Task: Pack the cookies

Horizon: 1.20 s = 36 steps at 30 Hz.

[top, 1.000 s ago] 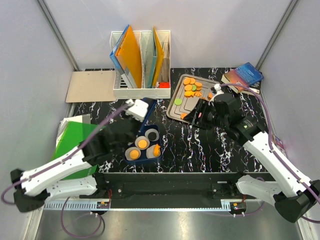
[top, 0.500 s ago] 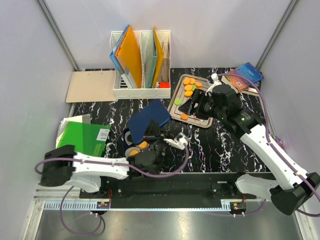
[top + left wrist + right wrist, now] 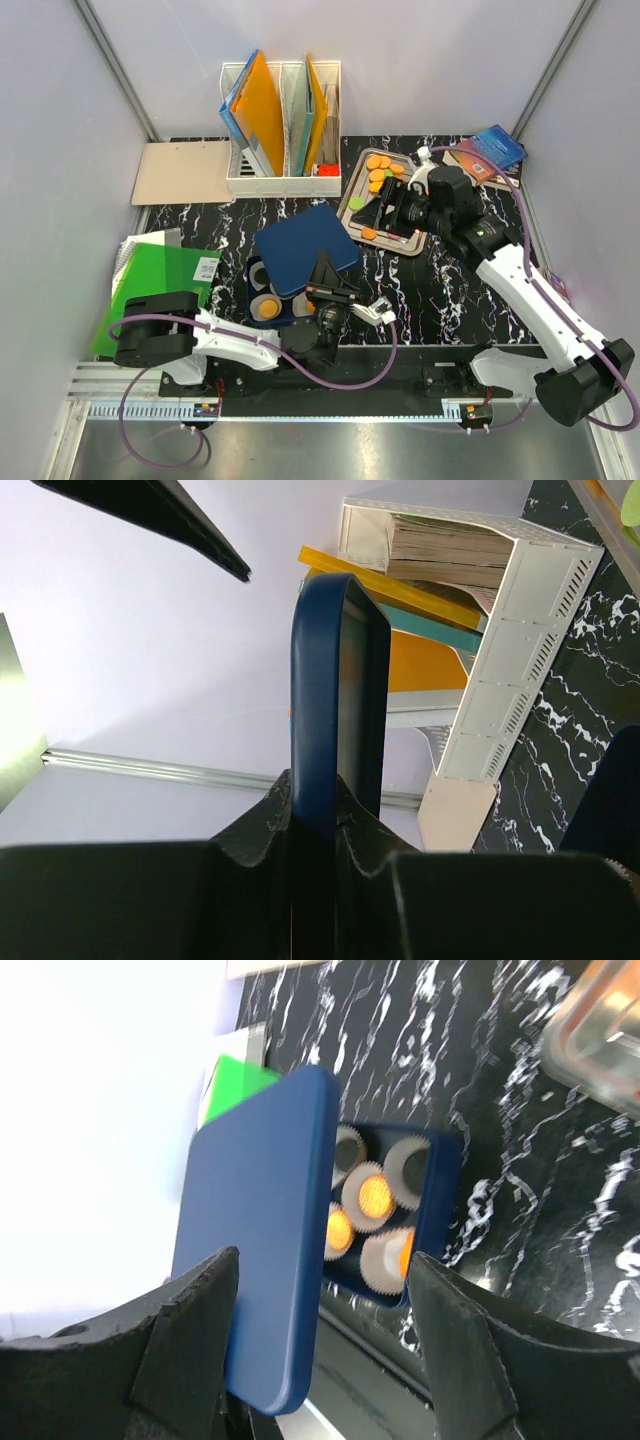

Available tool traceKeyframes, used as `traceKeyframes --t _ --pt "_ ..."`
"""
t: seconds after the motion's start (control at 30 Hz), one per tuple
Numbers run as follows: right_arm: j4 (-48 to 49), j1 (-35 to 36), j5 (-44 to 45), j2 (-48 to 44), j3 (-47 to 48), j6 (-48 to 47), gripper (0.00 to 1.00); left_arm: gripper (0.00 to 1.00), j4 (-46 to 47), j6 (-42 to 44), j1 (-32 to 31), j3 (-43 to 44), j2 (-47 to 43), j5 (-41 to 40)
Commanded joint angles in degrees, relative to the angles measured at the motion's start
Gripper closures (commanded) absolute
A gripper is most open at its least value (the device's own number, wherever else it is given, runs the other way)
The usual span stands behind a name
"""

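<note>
My left gripper (image 3: 327, 291) is shut on the edge of a blue lid (image 3: 305, 248) and holds it tilted over the blue box (image 3: 256, 296). The left wrist view shows the lid edge-on (image 3: 335, 680) between the closed fingers. The box holds white paper cups, some with orange cookies (image 3: 270, 308); it also shows in the right wrist view (image 3: 437, 1200) with cookies (image 3: 373, 1197) beside the lid (image 3: 260, 1260). More orange cookies (image 3: 378, 170) and a green one (image 3: 356, 203) lie on the metal tray (image 3: 352, 222). My right gripper (image 3: 385, 214) hovers over the tray, open and empty (image 3: 320, 1350).
A white file organizer (image 3: 282, 120) with folders stands at the back, also in the left wrist view (image 3: 500, 630). A tan board (image 3: 180, 172) lies at the back left, a green folder (image 3: 160, 280) at the left, and books (image 3: 485, 152) at the back right.
My left arm has swung back toward the near edge, carrying the lid from the box's far side to over the box. My right gripper has shifted farther back over the tray.
</note>
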Motion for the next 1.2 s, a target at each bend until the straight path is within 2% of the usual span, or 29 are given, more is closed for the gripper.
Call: traceKeyframes --t 0.0,0.2,0.37,0.63,0.73,1.07,1.17 --pt "5.2 -0.4 -9.0 2.4 -2.3 -0.6 0.23 1.0 24.8 2.4 -0.8 -0.4 -1.0 0.7" --pt "13.7 -0.4 -19.1 5.5 -4.8 2.4 0.25 1.0 24.8 1.9 -1.8 0.0 -0.5 0.9" --pt "19.2 -0.4 -22.2 7.3 -5.3 4.8 0.26 1.0 24.8 1.6 -2.2 0.3 -0.2 1.0" --pt "26.6 -0.4 -26.6 10.1 -7.2 9.9 0.46 1.0 24.8 1.5 -2.7 0.5 -0.7 0.5" --pt "30.6 -0.4 -28.7 12.1 -8.0 11.7 0.48 1.0 24.8 1.4 -2.9 0.6 -0.7 0.4" --pt "30.6 -0.4 -31.2 15.7 -8.7 11.5 0.53 1.0 24.8 1.3 -3.1 1.3 -0.2 0.8" --pt "30.6 -0.3 -31.2 15.2 -8.9 11.4 0.63 1.0 24.8 1.3 -3.1 1.4 0.0 0.8"
